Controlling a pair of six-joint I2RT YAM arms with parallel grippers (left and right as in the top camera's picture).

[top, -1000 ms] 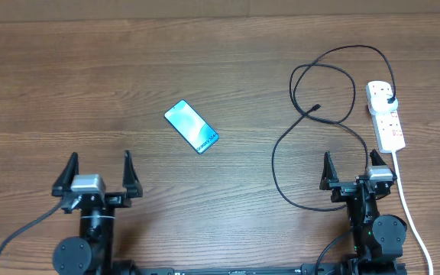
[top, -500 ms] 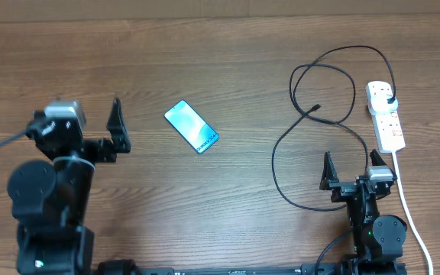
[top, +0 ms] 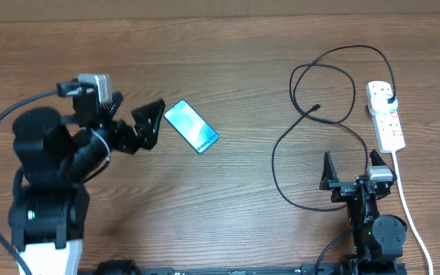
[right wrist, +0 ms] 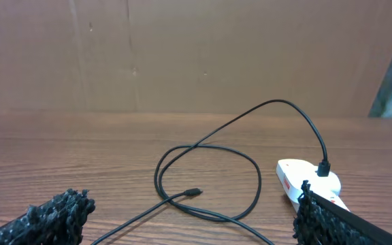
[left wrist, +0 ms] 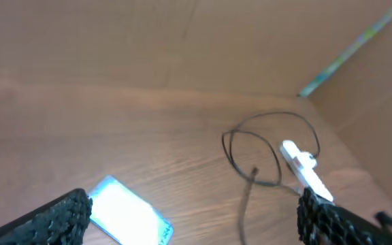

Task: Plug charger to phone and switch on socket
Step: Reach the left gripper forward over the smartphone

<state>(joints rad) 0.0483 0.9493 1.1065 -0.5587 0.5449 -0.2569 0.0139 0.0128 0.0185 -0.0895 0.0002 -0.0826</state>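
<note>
Left gripper (left wrist: 192,228): jaws wide, empty, raised high, well clear of the phone (top: 191,127), which lies flat mid-table. Right gripper (top: 350,169): also wide and empty, near the lower bend of the cable (top: 273,168). Its plug sits in the power strip (top: 386,122), far right. Cable looks light and floppy, so probably best pinched just behind the small connector tip (top: 316,107). Phone is thin and slick, and may slide.

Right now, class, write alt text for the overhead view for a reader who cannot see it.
The open left gripper is raised high, to the left of a smartphone lying screen-up on a wooden table. At right, a black charger cable, plugged into a white power strip, loops loosely with its tip free; the open right gripper is nearby.
</note>
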